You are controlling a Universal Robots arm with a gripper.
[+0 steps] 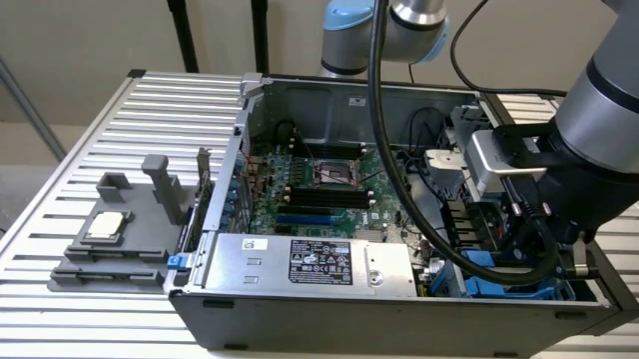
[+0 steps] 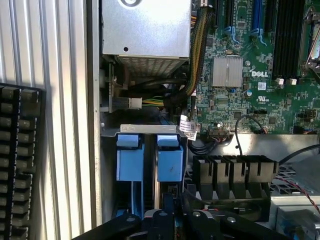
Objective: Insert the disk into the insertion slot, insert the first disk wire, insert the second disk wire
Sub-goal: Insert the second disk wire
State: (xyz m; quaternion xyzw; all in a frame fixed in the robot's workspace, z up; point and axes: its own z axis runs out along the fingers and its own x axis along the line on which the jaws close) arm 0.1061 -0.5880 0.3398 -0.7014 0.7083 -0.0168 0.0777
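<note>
a: where is the black tool [image 2: 172, 220]?

b: low in the open grey computer case [image 1: 399, 314], at the dark grey drive bay with blue plastic rails [image 2: 150, 160].

a: are its fingers apart or together?

b: nearly together.

a: and the flat silver drive in its blue frame?

b: i cannot tell it from the blue rails.

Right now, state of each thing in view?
PC case: side open, lying flat.
Drive cage: blue-framed drives seated upright in bays.
End effector: over the drive cage, nearly closed.
CPU socket: empty, no cooler.
Power supply: installed.
</note>
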